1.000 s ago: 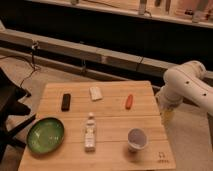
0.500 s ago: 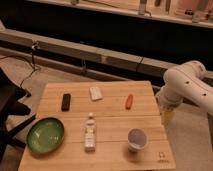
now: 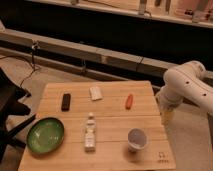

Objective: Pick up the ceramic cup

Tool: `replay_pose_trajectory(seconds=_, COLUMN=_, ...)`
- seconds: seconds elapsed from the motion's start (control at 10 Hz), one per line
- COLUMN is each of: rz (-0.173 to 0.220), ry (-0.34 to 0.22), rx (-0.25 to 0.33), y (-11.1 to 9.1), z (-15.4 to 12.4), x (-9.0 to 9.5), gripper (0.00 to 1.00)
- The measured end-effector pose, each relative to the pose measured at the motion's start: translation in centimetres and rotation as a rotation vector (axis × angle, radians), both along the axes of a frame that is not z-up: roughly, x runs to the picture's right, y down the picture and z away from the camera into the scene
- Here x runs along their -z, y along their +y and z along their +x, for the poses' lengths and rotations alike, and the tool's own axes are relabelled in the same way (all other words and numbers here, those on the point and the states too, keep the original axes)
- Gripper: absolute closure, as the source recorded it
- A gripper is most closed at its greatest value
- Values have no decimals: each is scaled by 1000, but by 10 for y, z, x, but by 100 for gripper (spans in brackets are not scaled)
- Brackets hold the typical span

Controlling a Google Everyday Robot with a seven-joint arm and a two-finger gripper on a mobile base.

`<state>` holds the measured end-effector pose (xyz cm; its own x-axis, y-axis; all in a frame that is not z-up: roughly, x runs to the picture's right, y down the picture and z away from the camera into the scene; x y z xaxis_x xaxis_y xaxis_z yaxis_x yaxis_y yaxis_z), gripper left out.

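No movement | claw (image 3: pixel 167 118) released, off right edge of table (image 3: pixel 115 112) | ceramic cup (image 3: pixel 137 139) near front edge

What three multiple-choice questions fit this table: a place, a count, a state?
1. Where does the ceramic cup stand? A) near the table's front right corner as pictured B) at its back left corner C) on the floor
2. How many things are on the table? A) three B) six C) nine
3. The robot's hand is: A) open and empty, beside the table's right edge B) gripping the cup C) lying on the tabletop
Answers: 1 A, the cup stands front right. 2 B: green bowl, black bar, white packet, orange item, clear bottle, cup. 3 A, the hand hangs off the edge holding nothing.
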<state>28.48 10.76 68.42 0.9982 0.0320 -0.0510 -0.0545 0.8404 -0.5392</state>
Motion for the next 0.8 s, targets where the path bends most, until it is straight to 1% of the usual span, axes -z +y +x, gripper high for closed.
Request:
replay_pose_trajectory(seconds=0.3, rz=0, ry=0, rx=1, y=0, z=0, x=0, gripper=20)
replay_pose_trajectory(seconds=0.4, rz=-5, ry=-1, rx=13, y=4, z=-2, x=-1, gripper=20)
replay_pose_trajectory(seconds=0.6, rz=-2, ry=-9, rx=26, y=7, z=-12, x=-7, gripper=20)
replay_pose_trajectory(seconds=0.8, rz=-1, ry=-4, rx=28, y=8, z=-9, x=-6, gripper=20)
